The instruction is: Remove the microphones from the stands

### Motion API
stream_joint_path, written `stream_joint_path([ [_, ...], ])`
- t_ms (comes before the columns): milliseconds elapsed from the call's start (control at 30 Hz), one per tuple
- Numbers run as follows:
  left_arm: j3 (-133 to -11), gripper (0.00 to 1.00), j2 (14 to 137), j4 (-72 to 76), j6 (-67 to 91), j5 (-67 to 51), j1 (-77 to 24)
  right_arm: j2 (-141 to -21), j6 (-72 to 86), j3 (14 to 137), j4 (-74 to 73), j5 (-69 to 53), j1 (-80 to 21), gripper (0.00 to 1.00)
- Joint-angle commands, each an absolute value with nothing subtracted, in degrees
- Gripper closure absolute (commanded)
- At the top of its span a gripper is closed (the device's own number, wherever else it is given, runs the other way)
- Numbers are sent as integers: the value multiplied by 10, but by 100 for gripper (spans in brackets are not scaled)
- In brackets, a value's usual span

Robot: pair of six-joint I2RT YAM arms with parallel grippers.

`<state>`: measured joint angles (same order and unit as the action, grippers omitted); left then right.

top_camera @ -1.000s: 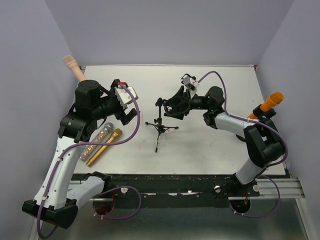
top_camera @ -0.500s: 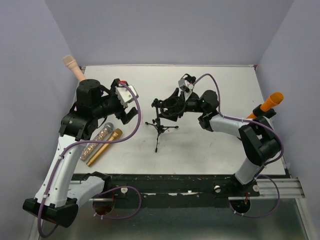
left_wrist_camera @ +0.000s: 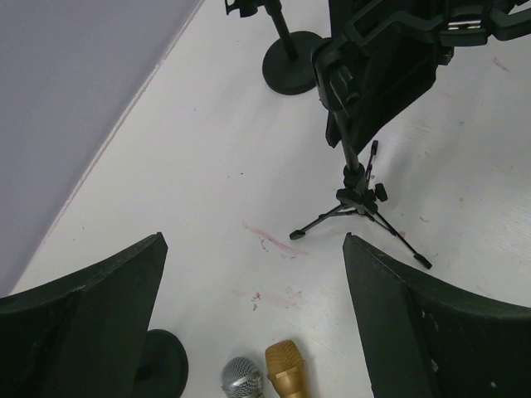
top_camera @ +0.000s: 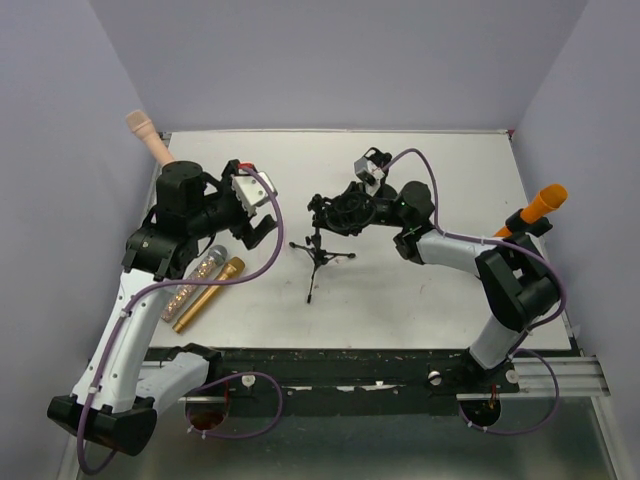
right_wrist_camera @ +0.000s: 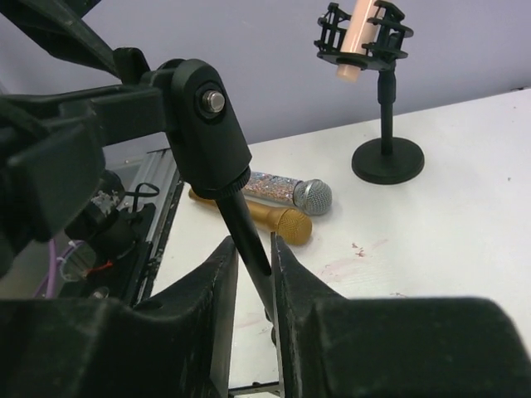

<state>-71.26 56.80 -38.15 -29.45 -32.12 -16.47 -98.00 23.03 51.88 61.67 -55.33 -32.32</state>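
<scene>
Now | stand (top_camera: 318,254): black, slim pole, three splayed legs

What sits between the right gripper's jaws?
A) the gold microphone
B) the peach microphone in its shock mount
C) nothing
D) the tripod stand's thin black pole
D: the right wrist view shows the thin black pole of the tripod stand running between the jaws of the right gripper.

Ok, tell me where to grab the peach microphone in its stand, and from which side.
Best grip the peach microphone on its upper body, sticking out above the clip. Come from the table side, jaws across the shaft: it stands nearly upright, the clip cages its lower end, and the wall is behind.
</scene>
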Motion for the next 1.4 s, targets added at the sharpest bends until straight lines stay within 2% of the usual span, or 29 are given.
stream_joint_path([
  [0, -682, 6, 553, -355, -293, -324, -162, -969, 202, 531, 574, -536, -327, 82],
  [33, -671, 7, 550, -351, -295, -332, -162, -962, 197, 536, 550, -532, -327, 97],
  [67, -657, 8, 548, -342, -295, -341, -162, -952, 194, 540, 516, -515, -327, 99],
  [200, -578, 13, 521, -266, -265, -371, -163, -926, 164, 572, 392, -477, -327, 99],
  [400, -476, 14, 511, -114, -232, -402, -192, -927, 84, 648, 193, -437, -326, 99],
  [533, -461, 18, 546, -70, -267, -442, -220, -944, 55, 684, 125, -499, -314, 99],
  [833, -490, 19, 628, -101, -326, -452, -256, -947, 116, 640, 209, -544, -287, 99],
  [1133, -374, 26, 618, 75, -345, -425, -257, -936, 94, 629, 167, -563, -284, 99],
  [1367, -404, 34, 660, 89, -314, -415, -257, -947, 81, 650, 151, -563, -285, 99],
])
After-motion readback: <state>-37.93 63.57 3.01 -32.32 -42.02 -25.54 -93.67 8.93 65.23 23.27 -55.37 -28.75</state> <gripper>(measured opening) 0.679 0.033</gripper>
